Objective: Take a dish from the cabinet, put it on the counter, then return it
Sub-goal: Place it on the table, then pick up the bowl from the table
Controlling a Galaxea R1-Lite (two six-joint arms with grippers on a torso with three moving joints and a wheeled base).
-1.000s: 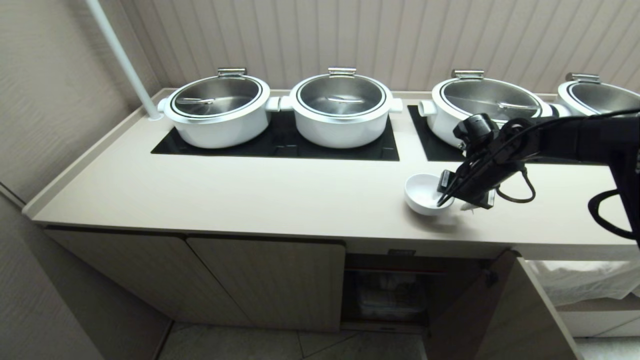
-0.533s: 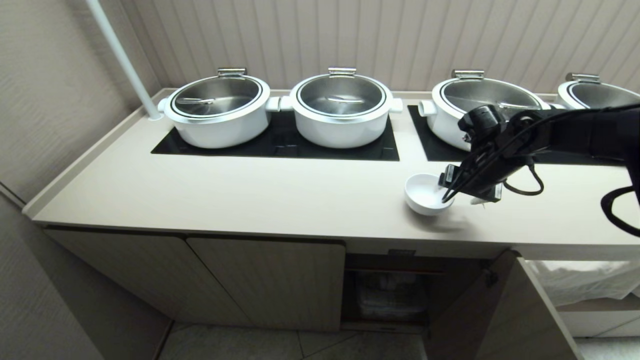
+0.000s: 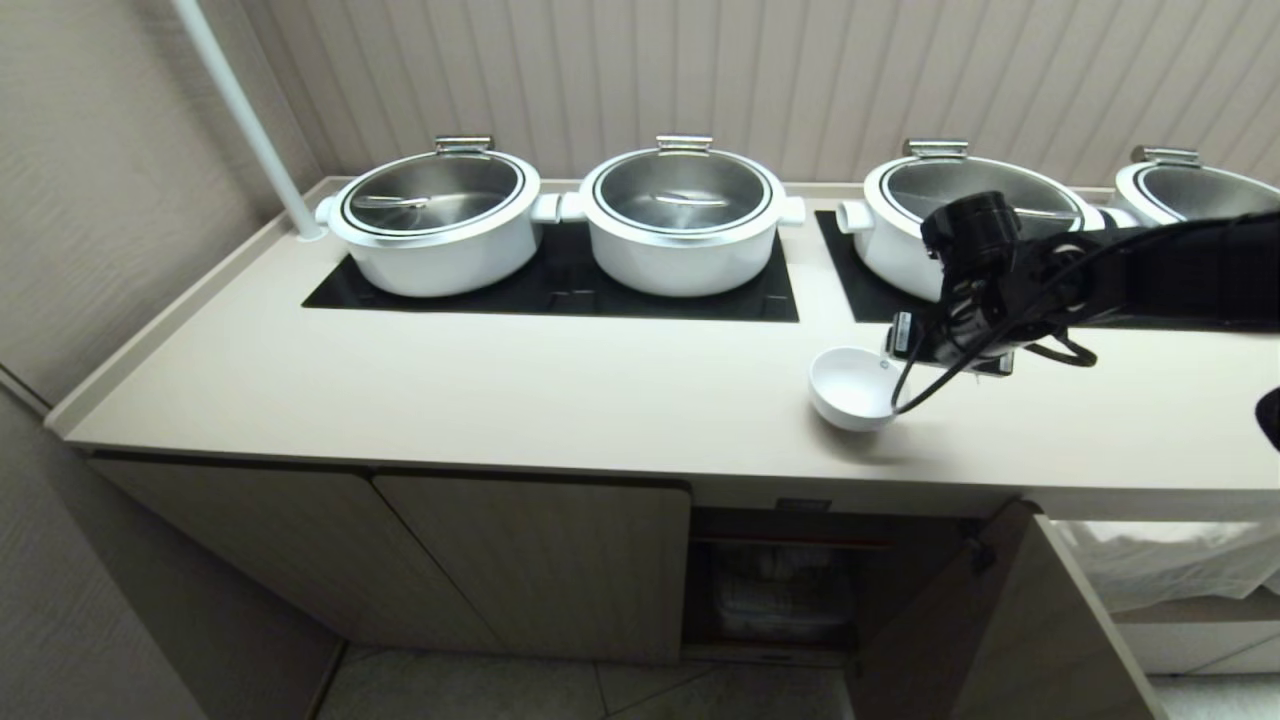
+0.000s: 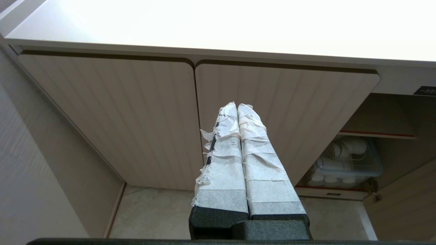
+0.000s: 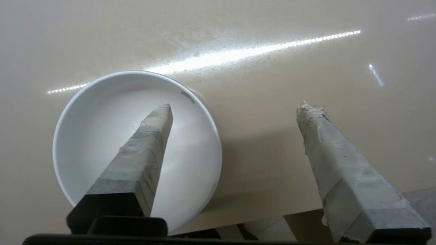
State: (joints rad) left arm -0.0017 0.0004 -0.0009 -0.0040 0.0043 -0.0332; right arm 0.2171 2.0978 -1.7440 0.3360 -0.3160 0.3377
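Near the counter's (image 3: 560, 400) front edge, above the open cabinet (image 3: 790, 585), the bowl (image 3: 850, 388) is sitting upright while the right gripper (image 5: 235, 112) is hovering over it, fingers spread astride its rim, gripping nothing, seemingly because the bowl is set down; the left gripper (image 4: 237, 106) is hanging clenched, idle.

Back wall (image 3: 700, 70): pale vertical ribbed panelling. Left wall (image 3: 90, 200): beige, finely textured. White pole (image 3: 250, 125): slants from the top edge down to the rear left corner by the wall. 4 white pots (image 3: 683, 225) with steel lids, in a row along the back on black hob panels (image 3: 560, 290); the 4th is cut off at the right edge. Floor (image 3: 600, 690): light stone tiles. White cloth (image 3: 1170, 565): low on the right. Light: a bright strip reflection (image 5: 238, 54) on the beige top.
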